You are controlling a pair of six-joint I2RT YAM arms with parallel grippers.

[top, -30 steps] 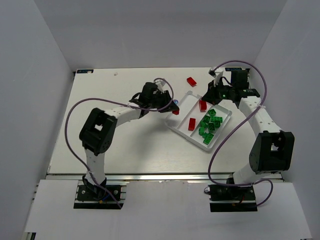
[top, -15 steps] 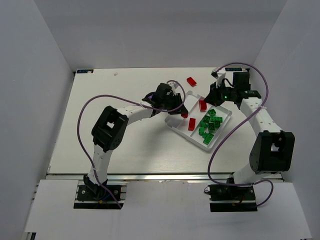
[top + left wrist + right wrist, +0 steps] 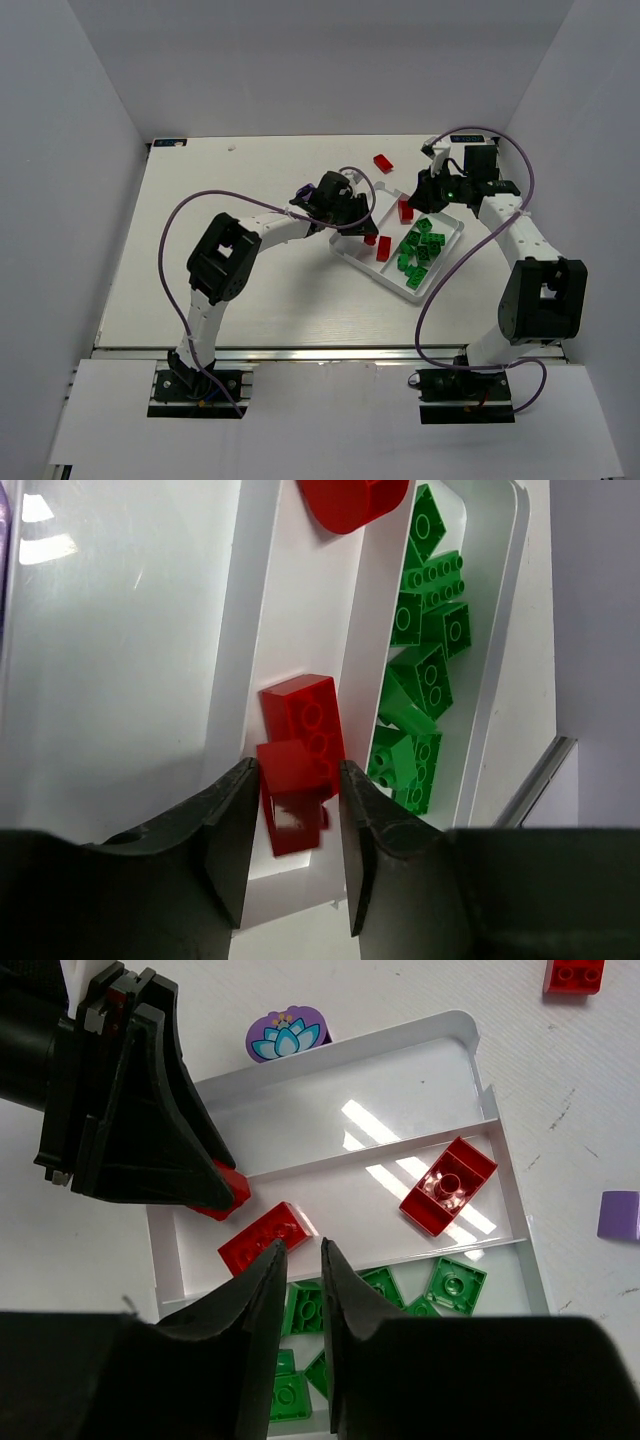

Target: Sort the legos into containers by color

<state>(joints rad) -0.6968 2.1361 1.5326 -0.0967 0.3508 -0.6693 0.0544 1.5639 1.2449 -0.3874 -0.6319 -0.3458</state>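
Left gripper is pinching a small red plastic brick directly above the white plastic tray's middle compartment. Right gripper is hovering alongside, jaws narrow, empty.

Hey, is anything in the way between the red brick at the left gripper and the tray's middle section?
No barrier shows. The red brick sits between the left gripper's fingers, already over the tray's middle section. A second red brick lies there right beside it, so it may land against that.
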